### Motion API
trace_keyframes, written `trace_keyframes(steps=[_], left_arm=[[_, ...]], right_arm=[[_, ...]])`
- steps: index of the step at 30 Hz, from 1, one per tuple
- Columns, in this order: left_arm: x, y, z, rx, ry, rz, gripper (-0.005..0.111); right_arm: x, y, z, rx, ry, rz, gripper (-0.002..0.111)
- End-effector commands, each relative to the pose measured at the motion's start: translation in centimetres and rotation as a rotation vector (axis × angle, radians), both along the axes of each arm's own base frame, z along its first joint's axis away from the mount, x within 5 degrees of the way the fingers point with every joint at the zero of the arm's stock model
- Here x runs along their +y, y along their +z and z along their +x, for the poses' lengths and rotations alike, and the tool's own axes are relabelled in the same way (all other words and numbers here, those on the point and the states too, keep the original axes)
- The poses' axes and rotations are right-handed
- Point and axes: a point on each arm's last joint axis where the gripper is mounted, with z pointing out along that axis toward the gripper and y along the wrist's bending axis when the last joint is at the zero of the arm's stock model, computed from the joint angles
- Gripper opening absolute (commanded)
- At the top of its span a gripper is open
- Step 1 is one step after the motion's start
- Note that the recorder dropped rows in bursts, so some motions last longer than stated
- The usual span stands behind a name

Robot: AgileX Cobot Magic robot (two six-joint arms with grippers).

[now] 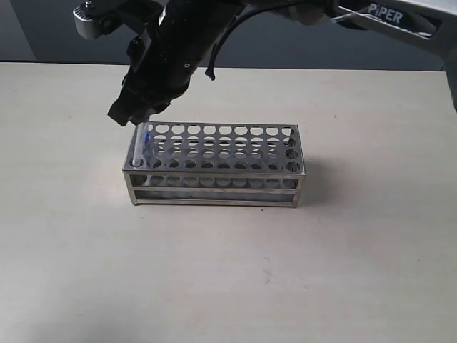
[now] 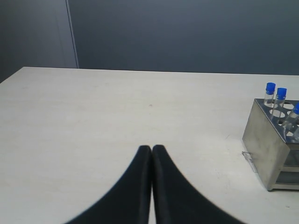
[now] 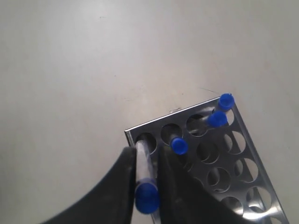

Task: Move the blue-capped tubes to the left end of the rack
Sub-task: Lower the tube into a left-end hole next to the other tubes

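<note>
The steel rack [image 1: 214, 166] stands mid-table. My right gripper [image 1: 133, 116] reaches across to the rack's left end, shut on a blue-capped tube [image 1: 141, 145]. The tube leans, with its lower end in the front corner hole. In the right wrist view the fingers [image 3: 126, 161] clamp this tube [image 3: 142, 165] just below its cap. Three more blue-capped tubes [image 3: 179, 145] [image 3: 217, 119] [image 3: 226, 101] stand in the same end row of the rack [image 3: 140, 129]. My left gripper [image 2: 152, 148] is shut and empty, low over the table, well apart from the rack [image 2: 267, 144].
Pale tabletop [image 1: 228, 271] surrounds the rack on all sides. Most rack holes to the right hold nothing. A dark wall [image 2: 187, 32] runs behind the table's far edge. The right arm [image 1: 385, 18] spans the upper scene.
</note>
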Motion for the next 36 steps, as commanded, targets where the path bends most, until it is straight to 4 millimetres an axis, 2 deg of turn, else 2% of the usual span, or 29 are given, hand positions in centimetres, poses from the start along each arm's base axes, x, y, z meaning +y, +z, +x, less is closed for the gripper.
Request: trace_keyframes(steps=[1, 5, 15, 22, 33, 35, 36], left_arm=[[0.0, 0.1, 0.0, -0.006, -0.004, 0.000, 0.001], [0.0, 0.1, 0.0, -0.004, -0.003, -0.001, 0.001], [0.0, 0.1, 0.0, -0.004, -0.003, -0.001, 0.001], [0.0, 0.1, 0.0, -0.004, -0.003, -0.001, 0.001], [0.0, 0.1, 0.0, -0.005, -0.003, -0.002, 0.001], [0.0, 0.1, 0.0, -0.005, -0.003, -0.002, 0.001], [0.0, 0.1, 0.0, -0.005, -0.003, -0.002, 0.001]], right_arm=[[0.3, -0.3, -0.2, -0.001, 0.016, 0.001, -0.001], [0.8, -1.3, -0.3, 0.005, 0.029, -0.018, -0.001], [1.6, -2.0, -0.2, -0.020, 0.029, 0.008, -0.001], [2.6, -3.6, -0.5, 0.000, 0.076, 0.027, -0.001], [2.6, -5.1, -0.6, 0.039, 0.093, -0.023, 0.000], [2.6, -5.1, -0.6, 0.044, 0.094, -0.027, 0.014], [2.6, -5.1, -0.7, 0.047, 0.096, -0.029, 0.026]])
